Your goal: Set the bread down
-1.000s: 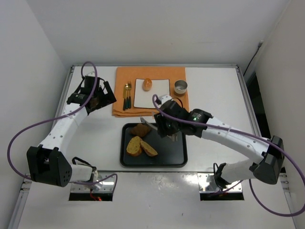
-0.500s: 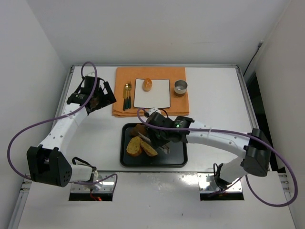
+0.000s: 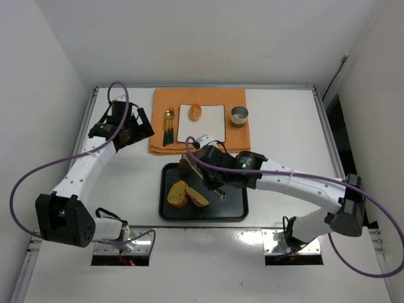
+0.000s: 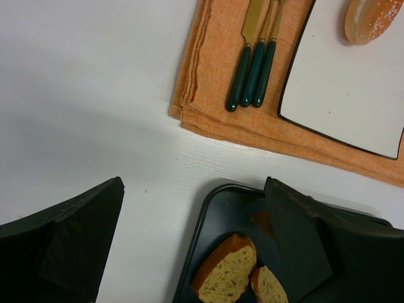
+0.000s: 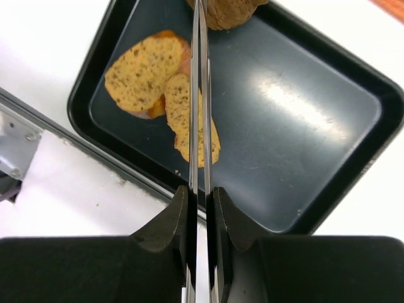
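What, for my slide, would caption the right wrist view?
Right claw shut on metal tongs extending to the dark pastry at the black tray's rim, over two toast slices.

The tray (image 3: 237,208) was glossy black. On it lay slices (image 5: 148,76) with pale yellow crumb flecked dark and orange-brown crust. At its far-left corner the tongs held the pastry (image 5: 227,11), dark brown. Beyond the tray:
- cloth (image 4: 218,120), woven orange
- plate (image 4: 341,82), white with a thin black rim
- roll (image 4: 371,19), golden-orange, speckled pale
- cutlery (image 4: 254,69), gold with dark green handles

The table (image 4: 88,82) was white.
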Robot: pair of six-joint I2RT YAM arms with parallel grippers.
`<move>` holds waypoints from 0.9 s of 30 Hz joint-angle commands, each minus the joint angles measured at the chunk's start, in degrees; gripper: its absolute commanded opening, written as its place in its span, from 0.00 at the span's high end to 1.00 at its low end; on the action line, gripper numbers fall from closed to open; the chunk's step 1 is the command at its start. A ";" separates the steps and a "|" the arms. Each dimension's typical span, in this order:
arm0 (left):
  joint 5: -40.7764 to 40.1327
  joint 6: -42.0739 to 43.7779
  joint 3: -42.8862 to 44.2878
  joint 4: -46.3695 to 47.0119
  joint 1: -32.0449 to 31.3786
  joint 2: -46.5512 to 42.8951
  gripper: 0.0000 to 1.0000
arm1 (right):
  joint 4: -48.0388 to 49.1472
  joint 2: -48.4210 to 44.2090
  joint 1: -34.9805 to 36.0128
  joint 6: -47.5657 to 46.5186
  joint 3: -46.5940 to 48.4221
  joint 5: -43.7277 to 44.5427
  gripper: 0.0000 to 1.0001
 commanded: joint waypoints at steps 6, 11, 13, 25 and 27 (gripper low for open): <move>0.87 0.26 1.98 0.19 0.67 -1.49 0.00 | -2.68 -4.05 0.31 1.36 3.55 4.87 1.00; 0.87 0.26 1.98 0.19 0.67 -1.49 0.00 | -3.38 -4.67 0.31 1.89 4.08 6.62 1.00; 0.87 0.26 1.98 0.19 0.67 -0.96 0.00 | -3.38 -4.67 0.31 1.89 4.60 7.42 1.00; 2.09 0.26 1.98 0.19 0.67 -0.43 0.00 | -2.51 0.24 -1.53 -0.57 12.77 19.45 1.00; 2.10 0.26 1.98 0.19 0.67 -0.43 0.00 | -2.51 3.57 -3.20 -2.14 15.40 20.42 1.00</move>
